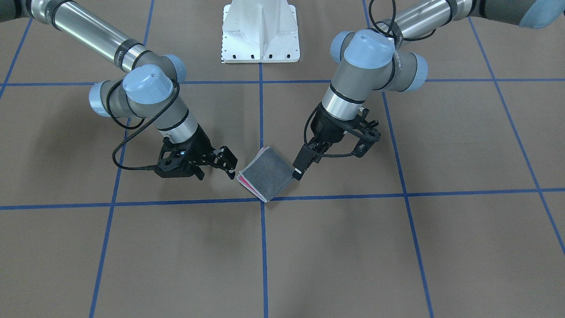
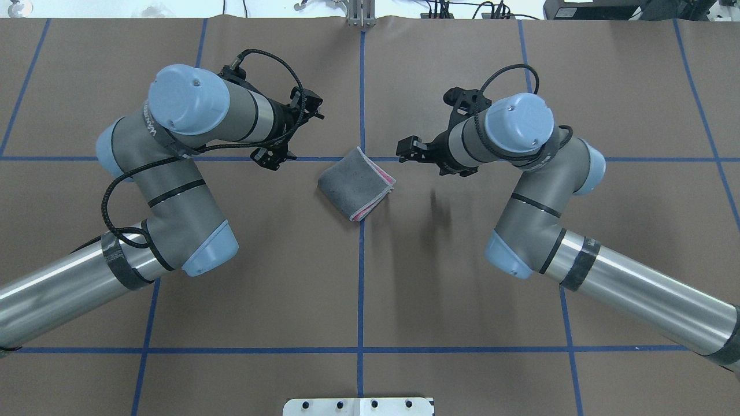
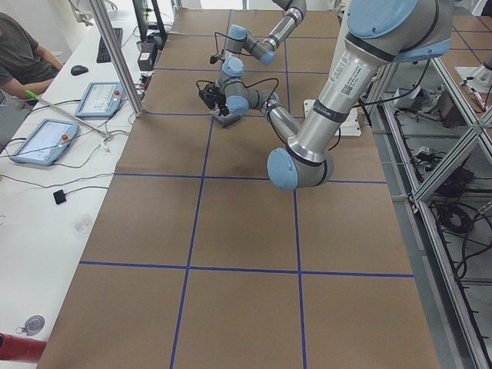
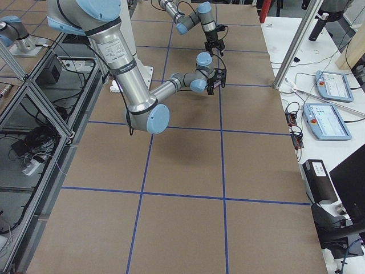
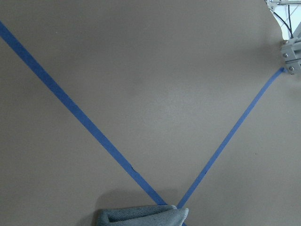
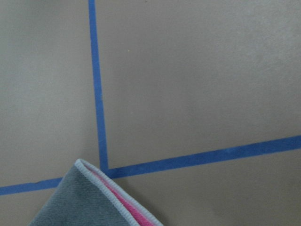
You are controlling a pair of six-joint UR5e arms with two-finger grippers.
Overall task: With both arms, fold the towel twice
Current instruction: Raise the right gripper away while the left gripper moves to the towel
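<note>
Both wrist views cut the towel [image 5: 143, 217] off at their bottom edge. The left one shows only a grey folded rim, the right one a single corner with a pink strip. In the two side views it is too small to make out. The white pedestal base [image 1: 260, 39] is cropped at the front view's top edge, and a seated person [image 3: 23, 54] at the left side view's edge.
</note>
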